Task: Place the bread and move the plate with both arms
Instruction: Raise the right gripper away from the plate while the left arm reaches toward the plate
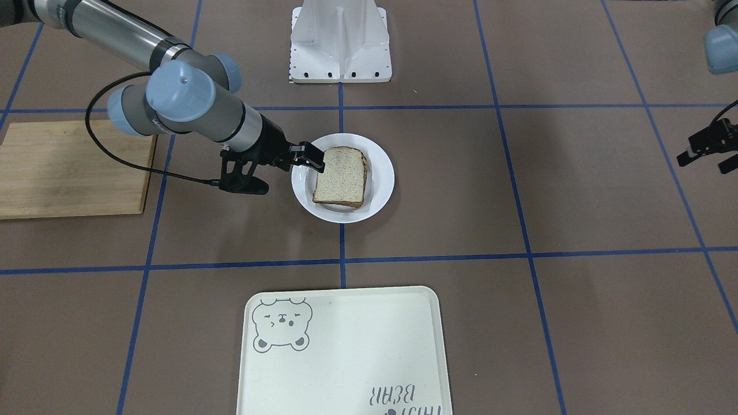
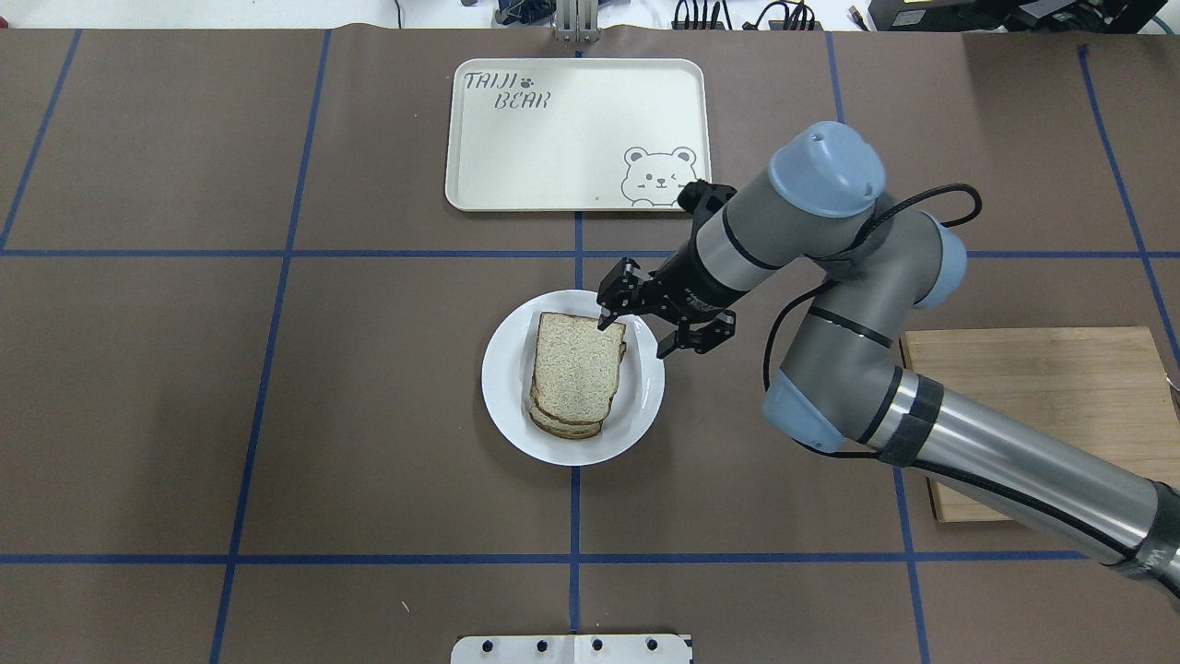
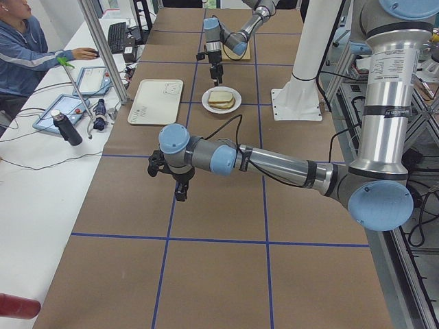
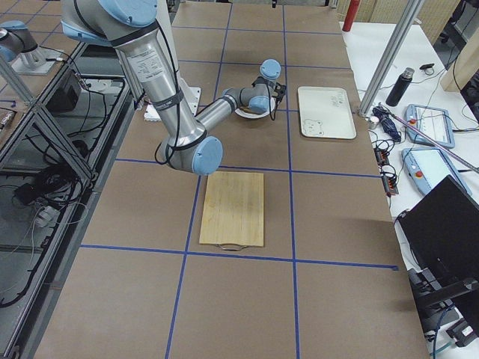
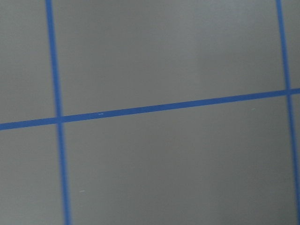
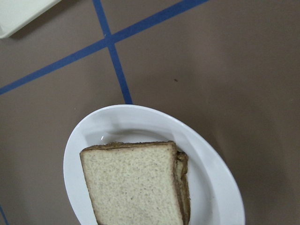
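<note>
overhead: we see the plain square, speckled, brown-crusted bread (image 2: 576, 369) already on the round glossy white plate (image 2: 502, 406), mid matte brown desk (image 2: 277, 415); right end effector (image 2: 633, 337) spread apart over the rim, empty | front-facing: left end effector (image 1: 704, 155) apart, far off | we judge the two-arm plate move remains

From my screen, the top slice of the bread (image 2: 576, 369) covers what lies under it. I see only brown edges of lower slices and cannot tell what is between them. In the right wrist view the bottom edge cuts off the bread and the plate (image 6: 140, 122), and only a corner of the tray (image 6: 18, 16) shows. The front-facing view cuts the tray at the bottom and the left gripper (image 1: 704, 163) at the right edge. The right arm (image 2: 968, 443) hides part of the wooden board (image 2: 1060, 387). In the exterior right view the plate is almost wholly behind this arm's wrist.
</note>
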{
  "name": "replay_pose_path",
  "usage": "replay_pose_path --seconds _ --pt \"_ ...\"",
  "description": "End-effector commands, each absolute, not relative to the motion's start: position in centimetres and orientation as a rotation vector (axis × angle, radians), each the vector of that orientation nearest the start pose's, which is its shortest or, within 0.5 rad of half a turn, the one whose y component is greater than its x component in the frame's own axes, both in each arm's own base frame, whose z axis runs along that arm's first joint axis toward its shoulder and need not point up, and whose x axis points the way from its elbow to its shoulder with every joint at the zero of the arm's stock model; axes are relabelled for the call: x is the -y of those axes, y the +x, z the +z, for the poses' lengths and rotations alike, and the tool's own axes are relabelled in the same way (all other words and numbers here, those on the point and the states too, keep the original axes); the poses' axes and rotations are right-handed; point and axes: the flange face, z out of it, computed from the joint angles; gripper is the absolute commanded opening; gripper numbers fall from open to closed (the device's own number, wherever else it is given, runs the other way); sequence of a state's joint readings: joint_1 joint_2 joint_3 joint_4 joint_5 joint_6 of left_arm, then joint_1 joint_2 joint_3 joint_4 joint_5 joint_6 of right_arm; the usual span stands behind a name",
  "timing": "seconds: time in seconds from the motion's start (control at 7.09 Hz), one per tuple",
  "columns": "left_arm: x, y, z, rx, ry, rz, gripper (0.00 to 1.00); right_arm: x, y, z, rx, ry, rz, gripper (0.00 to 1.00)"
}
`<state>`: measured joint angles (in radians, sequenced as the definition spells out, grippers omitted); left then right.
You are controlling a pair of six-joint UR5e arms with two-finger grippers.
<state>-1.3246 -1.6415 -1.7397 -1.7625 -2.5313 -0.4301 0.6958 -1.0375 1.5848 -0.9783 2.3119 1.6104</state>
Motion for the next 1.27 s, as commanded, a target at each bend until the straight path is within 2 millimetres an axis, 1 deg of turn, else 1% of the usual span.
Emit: replay_pose_path --seconds 0.0,0.14,0.28,0.42,0.56,0.71,0.85,0.99,1.13 --pt "52.5 17.0 45.2 -1.17 0.023 -0.035 0.98 51.6 -37.7 30.8 1.22 -0.198 0.257 1.0" --pt "52.9 22.4 42.3 -1.262 -0.016 -0.077 0.98 52.3 -35.5 33.8 1.193 -0.13 0.201 1.0" --pt "53.5 27.5 40.4 -1.339 -0.026 -0.11 0.98 53.7 -32.3 36.3 1.157 -0.047 0.144 1.0" --pt "52.3 32.3 39.9 -1.393 0.004 -0.148 0.98 54.5 -29.4 39.5 1.105 0.018 0.093 1.0" --pt "49.5 37.2 39.2 -1.445 0.007 -0.136 0.98 55.6 -27.1 41.2 1.046 0.034 0.07 1.0" --pt "47.9 42.2 36.2 -1.484 0.006 -0.182 0.98 56.2 -25.3 42.6 1.0 0.047 0.053 1.0" --pt "46.1 44.8 34.5 -1.514 -0.023 -0.175 0.94 56.4 -24.4 43.7 0.973 0.069 0.031 1.0" --pt "44.9 45.5 34.1 -1.56 -0.03 -0.149 0.85 56.4 -24.4 44.0 0.958 0.079 0.034 1.0" --pt "44.2 46.5 35.5 -1.583 -0.039 -0.135 0.76 56.4 -24.2 44.2 0.956 0.078 0.038 1.0"
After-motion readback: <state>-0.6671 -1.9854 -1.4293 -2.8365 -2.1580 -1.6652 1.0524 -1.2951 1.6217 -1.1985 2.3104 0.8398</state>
